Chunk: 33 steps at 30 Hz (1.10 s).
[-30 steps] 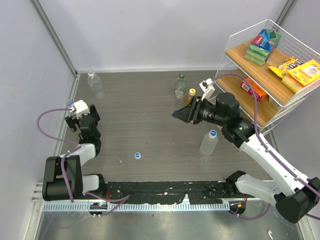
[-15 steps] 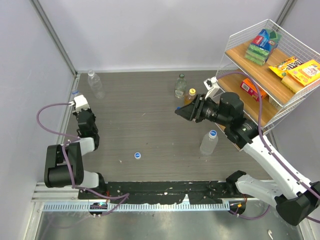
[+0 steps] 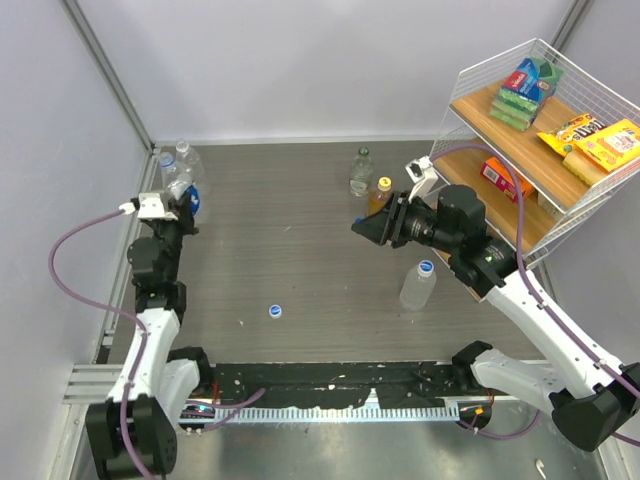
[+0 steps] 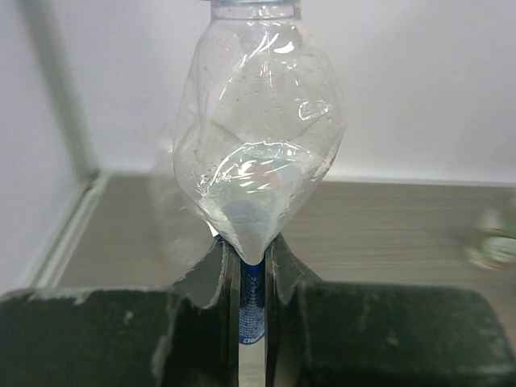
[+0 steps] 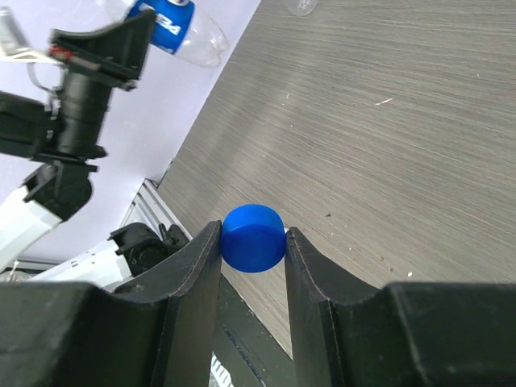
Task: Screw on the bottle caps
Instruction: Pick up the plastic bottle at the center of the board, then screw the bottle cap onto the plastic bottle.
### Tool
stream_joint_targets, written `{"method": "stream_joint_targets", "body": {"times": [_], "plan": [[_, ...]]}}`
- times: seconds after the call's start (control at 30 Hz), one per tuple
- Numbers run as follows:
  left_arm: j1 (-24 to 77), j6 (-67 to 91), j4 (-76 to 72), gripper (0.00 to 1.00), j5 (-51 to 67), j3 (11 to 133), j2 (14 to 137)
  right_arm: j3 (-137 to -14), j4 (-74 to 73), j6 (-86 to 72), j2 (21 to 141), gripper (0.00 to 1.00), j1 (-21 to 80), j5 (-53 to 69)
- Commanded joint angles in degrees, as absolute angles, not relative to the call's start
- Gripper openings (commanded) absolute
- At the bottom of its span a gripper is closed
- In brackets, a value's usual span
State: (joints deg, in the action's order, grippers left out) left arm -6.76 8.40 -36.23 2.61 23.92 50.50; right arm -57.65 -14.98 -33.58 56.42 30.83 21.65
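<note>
My left gripper (image 4: pixel 251 278) is shut on the middle of a clear bottle (image 4: pixel 258 137), squeezing its blue label flat between the fingers. The bottle stands up from the jaws with its open neck at the top. From above, this bottle (image 3: pixel 173 178) and the left gripper (image 3: pixel 183 200) hang at the back left. My right gripper (image 5: pixel 253 242) is shut on a dark blue bottle cap (image 5: pixel 253 237), held above the table at centre right, where the top view shows the right gripper (image 3: pixel 360 227).
A second clear bottle (image 3: pixel 186 158) stands just behind the held one. Another clear bottle (image 3: pixel 360 172) and an amber bottle (image 3: pixel 381 192) stand at the back, a capped one (image 3: pixel 417 286) under my right arm. A loose blue cap (image 3: pixel 274 311) lies near the front. A wire shelf (image 3: pixel 560 215) of snacks is at the right.
My left arm has swung up and back from the left edge toward the back left corner, carrying the bottle. The right gripper with its cap has hardly moved.
</note>
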Motion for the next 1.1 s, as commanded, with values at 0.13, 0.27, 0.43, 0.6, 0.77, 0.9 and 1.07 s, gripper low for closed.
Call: {"method": "stream_joint_targets", "body": {"times": [0.13, 0.27, 0.43, 0.6, 0.77, 0.9, 1.07], "plan": [[-4.1, 21.3, -35.3, 0.04, 56.6, 33.2, 46.6, -62.0, -17.9, -26.2, 54.6, 0.27, 30.5, 21.7], [3.6, 20.0, -35.2, 0.04, 64.6, 38.7, 52.5, -64.4, -21.7, -18.3, 54.4, 0.27, 30.4, 24.3], [8.7, 18.8, -34.7, 0.06, 74.0, 43.9, 60.5, -67.7, -27.6, -8.8, 54.7, 0.27, 30.4, 25.7], [10.8, 12.7, -32.5, 0.11, 80.8, 45.5, 64.6, -71.0, -28.6, -5.7, 54.5, 0.27, 30.4, 26.3], [12.7, 1.5, -15.9, 0.09, 79.2, 51.4, 70.1, -73.3, -32.7, 5.2, 55.7, 0.28, 30.4, 33.2], [15.2, -16.6, 8.0, 0.08, 75.4, 56.9, 73.8, -74.4, -35.2, 14.5, 56.7, 0.3, 30.4, 37.5], [21.5, -44.9, 34.4, 0.06, 64.6, 61.8, 76.5, -81.5, -42.1, 22.1, 62.2, 0.3, 30.4, 42.6]]}}
